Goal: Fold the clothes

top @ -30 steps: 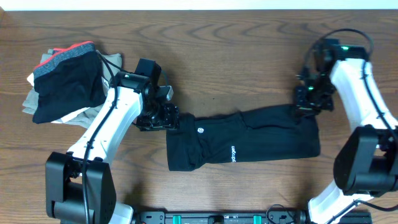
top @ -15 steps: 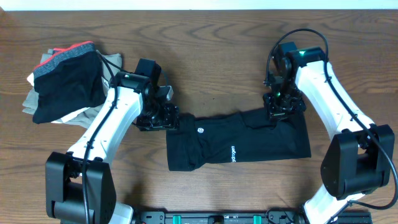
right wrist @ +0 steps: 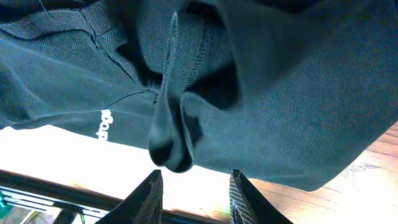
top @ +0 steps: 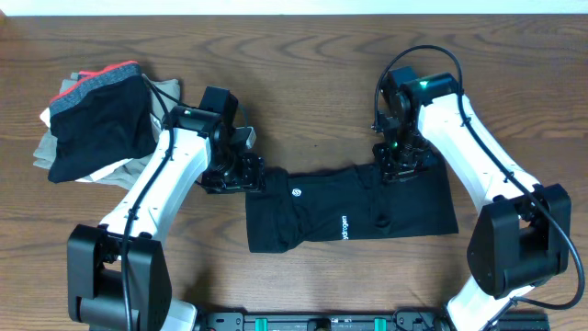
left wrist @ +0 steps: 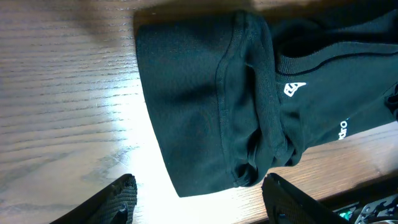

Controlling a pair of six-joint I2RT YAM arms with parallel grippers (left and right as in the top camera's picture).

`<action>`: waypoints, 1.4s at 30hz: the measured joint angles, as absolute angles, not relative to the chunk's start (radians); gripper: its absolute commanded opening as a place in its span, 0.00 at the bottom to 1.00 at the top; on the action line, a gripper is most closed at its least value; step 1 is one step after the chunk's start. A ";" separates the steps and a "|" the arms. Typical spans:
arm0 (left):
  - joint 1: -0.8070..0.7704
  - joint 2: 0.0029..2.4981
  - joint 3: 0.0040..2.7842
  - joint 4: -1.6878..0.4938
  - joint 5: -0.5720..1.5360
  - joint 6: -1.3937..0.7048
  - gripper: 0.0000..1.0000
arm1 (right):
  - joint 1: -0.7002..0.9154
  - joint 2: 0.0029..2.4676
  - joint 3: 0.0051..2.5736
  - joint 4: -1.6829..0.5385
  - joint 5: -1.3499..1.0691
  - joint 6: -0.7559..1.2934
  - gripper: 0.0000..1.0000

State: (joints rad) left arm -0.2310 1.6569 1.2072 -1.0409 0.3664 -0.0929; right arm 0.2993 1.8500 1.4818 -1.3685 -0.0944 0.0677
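Clothes (top: 322,216) are lying stretched sideways across the lower middle of the overhead frame, white logo facing up, on the wooden table (top: 303,64). My right gripper (right wrist: 196,190) is at the upper right edge of them, having just let go of the black fabric, fingers part open. My left gripper (left wrist: 205,202) sits at their left end with fingers spread wide, nothing in them. Upper left there's a pile of other garments (top: 92,119), well apart.

Left claw (left wrist: 199,190) agape (right claw (right wrist: 195,183) part open)
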 measured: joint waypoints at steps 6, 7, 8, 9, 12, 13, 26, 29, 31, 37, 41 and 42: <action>-0.231 1.657 1.207 -1.040 0.366 -0.093 0.67 | 0.290 1.850 1.482 -1.367 -0.031 0.096 0.29; -0.231 1.657 1.207 -1.040 0.366 -0.093 0.67 | 0.286 1.850 1.482 -1.364 -0.021 0.101 0.27; -0.231 1.657 1.207 -1.040 0.366 -0.093 0.67 | 0.282 1.850 1.482 -1.360 -0.010 0.104 0.26; -0.231 1.657 1.207 -1.040 0.366 -0.093 0.67 | 0.277 1.850 1.482 -1.356 -0.006 0.107 0.23; -0.231 1.657 1.207 -1.040 0.366 -0.093 0.67 | 0.265 1.850 1.482 -1.339 0.007 0.122 0.24; -0.231 1.657 1.207 -1.040 0.366 -0.093 0.68 | 0.262 1.850 1.482 -1.333 0.016 0.131 0.24; -0.231 1.673 1.121 -0.926 0.452 -0.241 0.86 | 0.187 1.850 1.481 -1.301 0.082 0.184 0.25; -0.232 1.691 1.071 -0.867 0.483 -0.260 0.86 | 0.178 1.850 1.481 -1.299 0.084 0.184 0.25; -0.232 1.707 1.049 -0.850 0.495 -0.266 0.86 | 0.178 1.850 1.481 -1.299 0.084 0.183 0.25; -0.232 1.748 1.038 -0.828 0.510 -0.271 0.86 | 0.178 1.850 1.481 -1.297 0.084 0.183 0.25; -0.232 1.782 1.038 -0.828 0.524 -0.273 0.86 | 0.178 1.850 1.481 -1.296 0.084 0.184 0.25; -0.232 1.789 1.038 -0.825 0.533 -0.272 0.86 | 0.178 1.850 1.481 -1.296 0.084 0.183 0.25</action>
State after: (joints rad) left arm -0.2321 1.7885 1.0378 -0.8253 0.5331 -0.2722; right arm 0.1776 1.8496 1.4815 -1.2961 0.0841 0.1833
